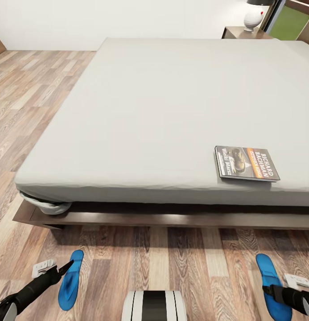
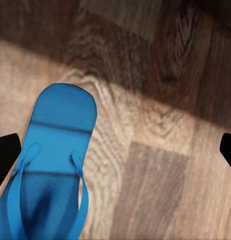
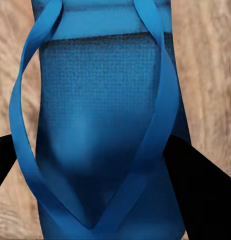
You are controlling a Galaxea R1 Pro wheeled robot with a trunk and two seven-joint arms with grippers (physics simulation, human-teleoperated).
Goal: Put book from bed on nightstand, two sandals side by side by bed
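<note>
Starting at the left of the head view, our left hand (image 1: 65, 269) sits at about eight o'clock, low over the wood floor (image 1: 181, 263), right beside the left sandal (image 1: 70, 280), which lies flat on the planks in front of the bed (image 1: 172, 111). In the left wrist view its dark fingers (image 2: 6, 150) stand far apart at the frame's edges, holding nothing, with the sandal under one of them and not centred between them. We judge that closing from here could clip only the sandal's edge or its strap and flip or skid it away.

Moving toward the centre, the bed's dark frame (image 1: 181, 218) overhangs the floor just beyond both sandals; a nudged sandal could slide under it.

Further right, the book (image 1: 246, 163) lies flat on the mattress at about three o'clock, close to the near edge, untouched. A careless reach could push it off. The nightstand (image 1: 243, 32), with a white lamp (image 1: 253, 17) on it, stands far off at one o'clock.

At the right, our right hand (image 1: 279, 292) is directly over the right sandal (image 1: 269, 281) at four o'clock. In the right wrist view the fingers (image 3: 203, 195) flank the sandal (image 3: 103, 130), spread about its width; whether they grip it we cannot tell. The sandals lie well apart, so one must travel, and a thin-strap grip may slip.
</note>
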